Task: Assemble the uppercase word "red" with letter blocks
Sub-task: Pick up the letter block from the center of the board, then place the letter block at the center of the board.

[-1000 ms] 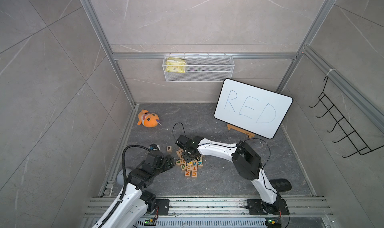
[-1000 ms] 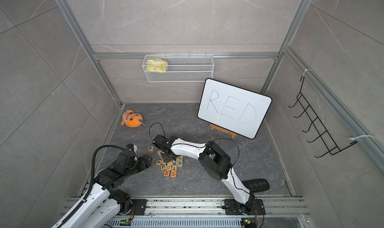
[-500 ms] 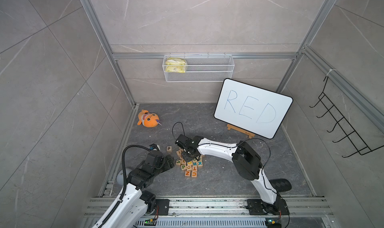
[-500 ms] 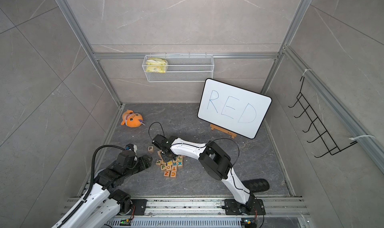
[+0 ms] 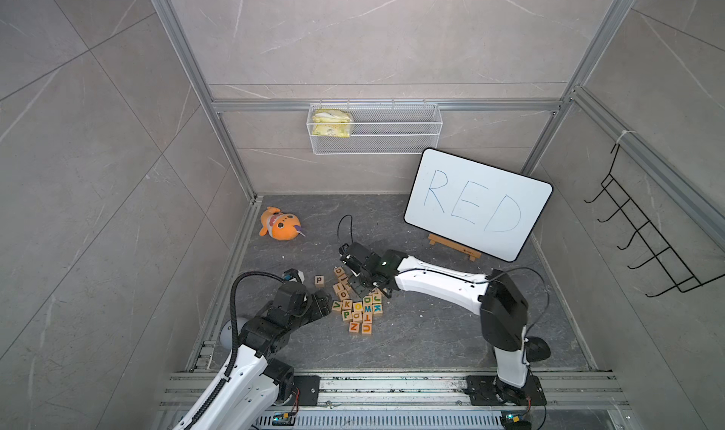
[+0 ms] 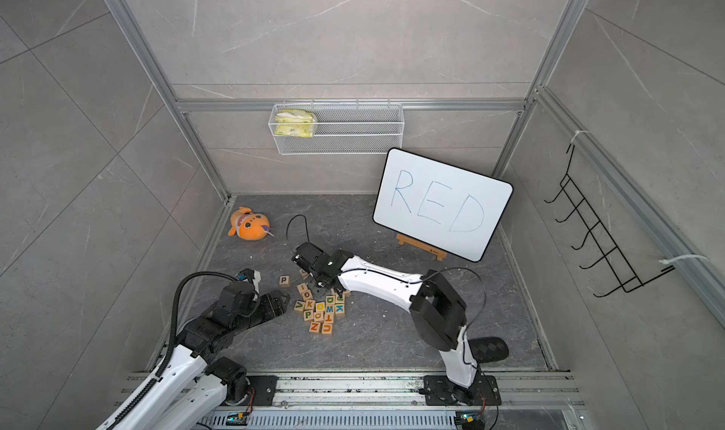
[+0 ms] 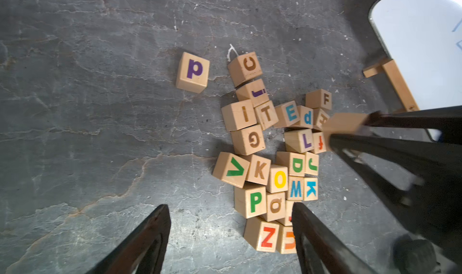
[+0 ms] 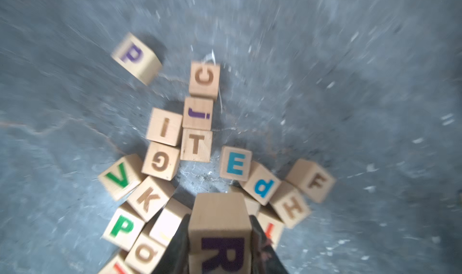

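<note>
Right gripper point(image 8: 220, 222): jaws clamped on 1 pale wooden cube marked purple R point(image 8: 221, 247), above the cluster of lettered wooden cubes point(image 7: 260, 170). Left gripper point(image 7: 231, 210): jaws apart, empty.

A robotics lab test cell: grey stone-look panels point(image 5: 372, 36) in an aluminium frame point(image 5: 255, 105) enclose a dark slate floor point(image 5: 412, 330), with a wire basket point(image 5: 392, 134) hung above the whiteboard point(image 5: 478, 204), a black hook rack point(image 5: 647, 224) on the wall right of it, and a rail point(image 5: 392, 385) bearing two robot arms point(image 5: 439, 283) in front of it.
</note>
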`<state>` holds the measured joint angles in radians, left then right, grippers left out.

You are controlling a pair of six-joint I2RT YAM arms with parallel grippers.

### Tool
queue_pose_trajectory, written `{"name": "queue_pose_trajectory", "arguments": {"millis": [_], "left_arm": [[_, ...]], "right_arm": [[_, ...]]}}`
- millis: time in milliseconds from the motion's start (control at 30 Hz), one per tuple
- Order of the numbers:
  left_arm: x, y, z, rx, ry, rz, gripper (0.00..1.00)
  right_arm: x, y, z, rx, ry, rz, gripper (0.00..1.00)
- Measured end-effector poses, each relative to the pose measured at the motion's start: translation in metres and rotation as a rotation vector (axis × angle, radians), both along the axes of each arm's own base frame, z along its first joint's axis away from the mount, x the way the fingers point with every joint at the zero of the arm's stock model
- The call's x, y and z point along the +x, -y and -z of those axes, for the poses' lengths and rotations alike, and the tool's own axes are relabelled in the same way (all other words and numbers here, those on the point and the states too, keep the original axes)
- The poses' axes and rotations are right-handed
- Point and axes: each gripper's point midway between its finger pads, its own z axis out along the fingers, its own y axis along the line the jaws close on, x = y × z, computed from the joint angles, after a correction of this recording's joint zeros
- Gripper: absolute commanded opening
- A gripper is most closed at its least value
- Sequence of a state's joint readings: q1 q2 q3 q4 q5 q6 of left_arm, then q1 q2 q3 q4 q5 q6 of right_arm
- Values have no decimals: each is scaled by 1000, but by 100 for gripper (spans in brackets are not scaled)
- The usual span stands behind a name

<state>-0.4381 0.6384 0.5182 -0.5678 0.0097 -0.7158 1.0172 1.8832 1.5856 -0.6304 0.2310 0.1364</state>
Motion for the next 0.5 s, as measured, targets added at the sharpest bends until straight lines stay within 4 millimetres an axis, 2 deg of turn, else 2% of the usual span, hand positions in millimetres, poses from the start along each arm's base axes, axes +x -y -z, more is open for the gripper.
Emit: {"name": "queue_pose_trajectory", "arguments": {"millis": [67,133,233,300,367,433,500], "left_arm": [[3,4,-11,-16,25,13,78],[7,8,-23,-40,57,27,77],[10,16,-36,-71,91,55,75],[9,20,-43,-83,103,82,75],[9,24,-49,-92,112,109,75],[9,29,-56,-101,123,139,74],[9,33,-62,-105,138,170,74]], "right_arm": [[-5,12,-35,50,90,-69,0],[-19,27,-62,83,155,-191,0],[-48,45,-81,59,216,-413,0],[-65,55,-84,5,257,-554,0],[-74,68,-78,-69,267,-663,0],[-71,85,-69,-132,248,-722,0],[-60,105,-58,-188,229,-752,0]]}}
